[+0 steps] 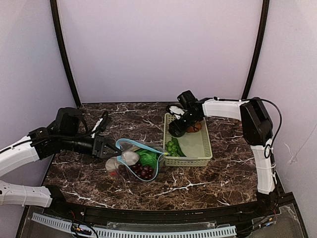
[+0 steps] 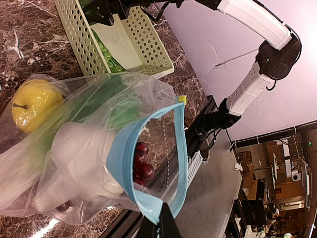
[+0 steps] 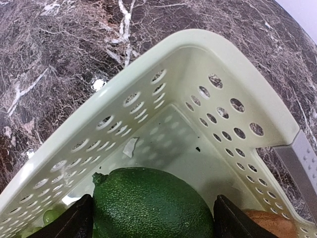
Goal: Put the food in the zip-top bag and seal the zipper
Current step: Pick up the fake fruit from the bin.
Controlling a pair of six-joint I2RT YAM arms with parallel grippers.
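The clear zip-top bag (image 1: 138, 159) lies left of centre with its mouth gaping. My left gripper (image 1: 115, 148) (image 2: 161, 224) is shut on the teal-blue zipper (image 2: 119, 148) at one end and holds it up. Inside the bag are a yellow apple (image 2: 34, 104), a white bulb (image 2: 84, 153), a leafy green (image 1: 147, 157) and purple grapes (image 2: 141, 163). My right gripper (image 1: 178, 128) (image 3: 153, 218) is down in the far end of the basket. Both its fingers lie against the sides of a dark green fruit (image 3: 153, 198). A brown potato (image 1: 194, 127) sits beside it.
The pale green lattice basket (image 1: 200, 159) stands right of the bag, long side running away from me. Small green pieces (image 1: 172, 147) lie at its near left. In the right wrist view the basket's corner wall (image 3: 237, 74) rises just beyond the fruit.
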